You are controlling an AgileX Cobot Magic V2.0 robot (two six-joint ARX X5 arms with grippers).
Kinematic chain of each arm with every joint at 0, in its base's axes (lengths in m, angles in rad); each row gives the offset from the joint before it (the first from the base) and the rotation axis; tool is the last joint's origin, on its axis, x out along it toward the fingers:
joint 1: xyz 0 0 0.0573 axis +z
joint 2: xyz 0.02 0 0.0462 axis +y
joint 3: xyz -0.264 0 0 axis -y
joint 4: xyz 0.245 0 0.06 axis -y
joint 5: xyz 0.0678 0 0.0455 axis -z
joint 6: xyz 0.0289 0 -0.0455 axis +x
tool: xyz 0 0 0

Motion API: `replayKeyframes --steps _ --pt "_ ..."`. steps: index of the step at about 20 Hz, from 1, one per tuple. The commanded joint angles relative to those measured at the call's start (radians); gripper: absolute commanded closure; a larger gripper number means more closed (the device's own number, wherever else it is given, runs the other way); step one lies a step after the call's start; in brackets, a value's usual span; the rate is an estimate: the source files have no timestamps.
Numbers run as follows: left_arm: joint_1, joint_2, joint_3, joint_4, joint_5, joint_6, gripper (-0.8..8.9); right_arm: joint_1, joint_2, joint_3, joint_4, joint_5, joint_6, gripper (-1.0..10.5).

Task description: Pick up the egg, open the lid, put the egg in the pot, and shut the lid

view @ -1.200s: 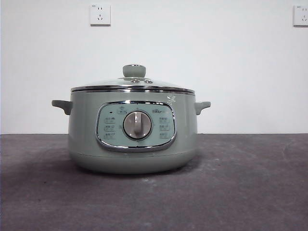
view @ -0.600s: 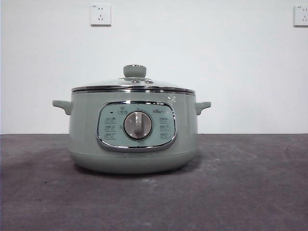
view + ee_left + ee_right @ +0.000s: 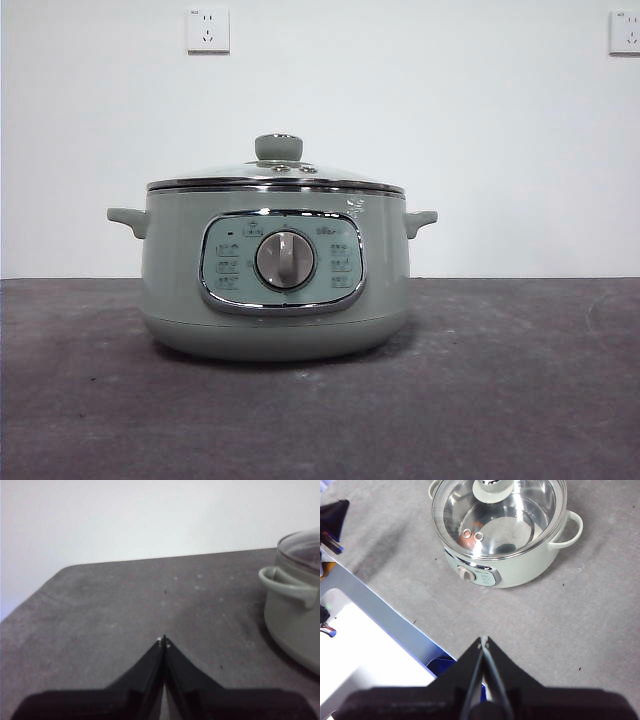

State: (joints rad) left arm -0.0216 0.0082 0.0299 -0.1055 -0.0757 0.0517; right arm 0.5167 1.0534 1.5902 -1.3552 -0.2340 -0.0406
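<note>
Egg seen in pot; lid (image 3: 277, 172) sits on pot (image 3: 275, 275).
Left gripper (image 3: 163, 641), jaws pressed together, is beside the pot; right gripper (image 3: 483, 641), likewise closed, hangs above.

The left hand (image 3: 163, 641) hangs low over the bench, its two black jaws pressed together to a point and holding nothing. The right hand (image 3: 483, 641) is raised high, looking down, jaws likewise pressed together and empty.
</note>
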Motion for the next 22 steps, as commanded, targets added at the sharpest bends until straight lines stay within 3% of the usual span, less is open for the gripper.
replayKeyframes --steps 1,4,19,22 --pt "0.003 -0.006 -0.027 -0.043 -0.001 -0.056 8.16 0.001 -0.003 0.001 -0.015 0.001 0.008 9.5" --pt "0.003 -0.006 -0.027 -0.073 0.003 -0.089 8.16 0.001 -0.003 0.001 -0.015 0.001 0.008 9.5" --pt "0.003 -0.006 -0.027 -0.072 0.000 -0.088 8.16 0.001 -0.003 0.001 -0.015 0.001 0.008 9.5" --pt "0.003 -0.006 -0.027 -0.072 0.000 -0.088 8.16 -0.050 -0.042 0.001 0.003 0.015 -0.115 9.5"
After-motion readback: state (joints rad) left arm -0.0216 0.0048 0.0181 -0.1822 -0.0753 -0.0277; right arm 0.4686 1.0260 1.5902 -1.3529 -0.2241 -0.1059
